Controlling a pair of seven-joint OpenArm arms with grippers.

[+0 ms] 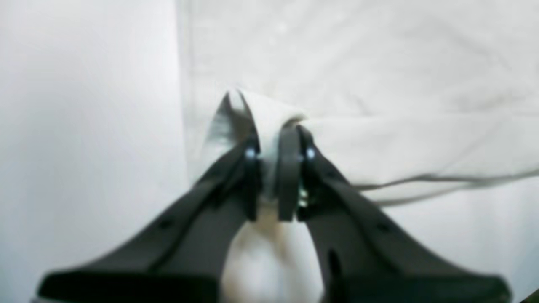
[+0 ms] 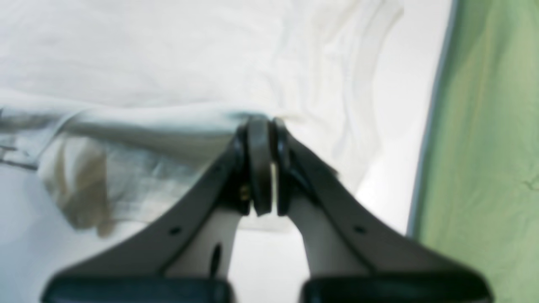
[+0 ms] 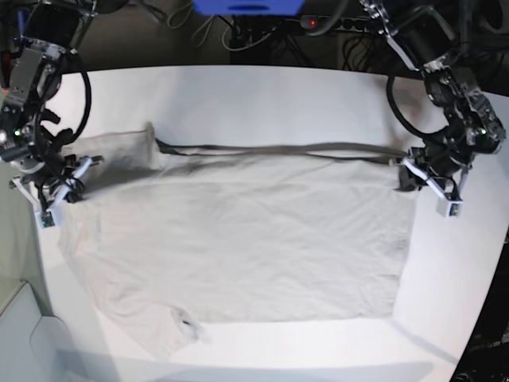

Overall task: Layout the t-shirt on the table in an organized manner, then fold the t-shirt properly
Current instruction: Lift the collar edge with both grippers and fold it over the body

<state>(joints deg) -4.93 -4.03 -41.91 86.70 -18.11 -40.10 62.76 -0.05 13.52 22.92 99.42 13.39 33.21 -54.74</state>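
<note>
The light grey-beige t-shirt (image 3: 238, 239) lies spread over the white table (image 3: 262, 95), its collar with a dark label (image 3: 187, 322) at the front left and a sleeve (image 3: 119, 147) at the back left. Its far edge is pulled taut and slightly raised between both grippers. On the right of the base view, my left gripper (image 3: 406, 171) is shut on a corner of the t-shirt (image 1: 379, 139), the cloth bunched between the fingers of the left gripper (image 1: 278, 134). On the left, my right gripper (image 3: 75, 171) (image 2: 261, 126) is shut on the t-shirt's edge (image 2: 147, 122).
Beyond the table's edge in the right wrist view lies a green surface (image 2: 484, 147). Cables and a power strip (image 3: 318, 22) run behind the table's far edge. A pale box-like shape (image 3: 24, 326) sits off the front left corner.
</note>
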